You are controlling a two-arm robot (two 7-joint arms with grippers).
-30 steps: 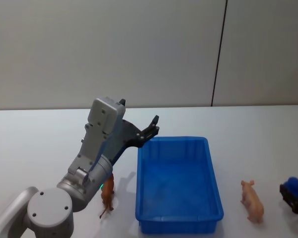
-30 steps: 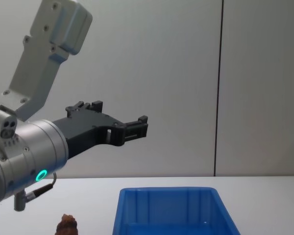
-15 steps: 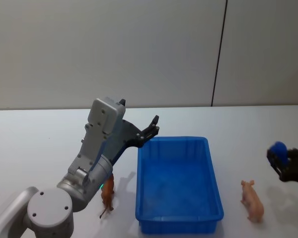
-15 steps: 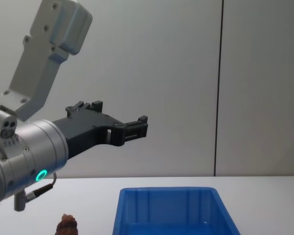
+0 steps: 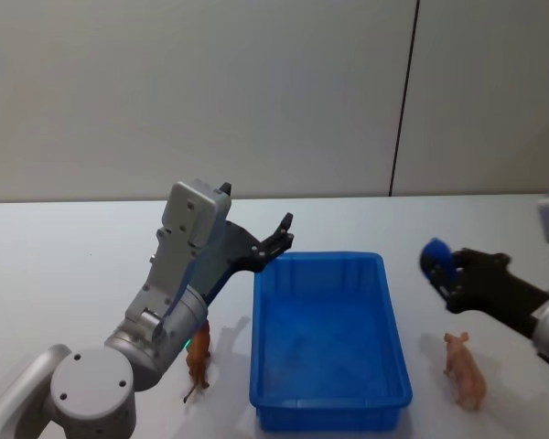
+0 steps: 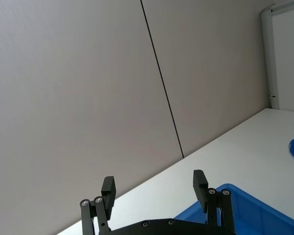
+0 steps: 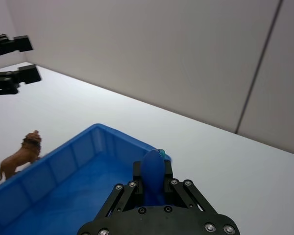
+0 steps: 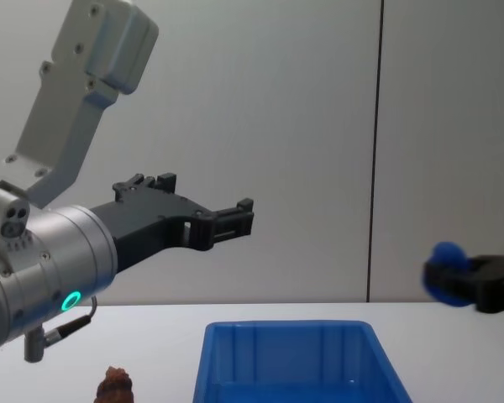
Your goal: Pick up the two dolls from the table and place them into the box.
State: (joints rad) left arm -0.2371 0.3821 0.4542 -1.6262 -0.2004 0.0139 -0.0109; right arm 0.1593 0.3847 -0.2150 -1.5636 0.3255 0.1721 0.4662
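Now, reddish-brown lion figure and pink pig figure flank blue plastic bin; left gripper jaws apart, right gripper jaws clamp blue lump.

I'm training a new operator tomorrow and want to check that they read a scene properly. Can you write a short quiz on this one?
1. True or false: the rectangular bright blue plastic box holds a doll.
2. The reddish-brown lion doll stands on the white table: A) left of the box, B) right of it, C) behind it.
3. Which gripper is nearer the pale pink pig doll: the open left gripper, raised by the box's far left corner, or the right gripper, shut on a small blue rounded object?

Key: 1 false; 2 A; 3 the right gripper.
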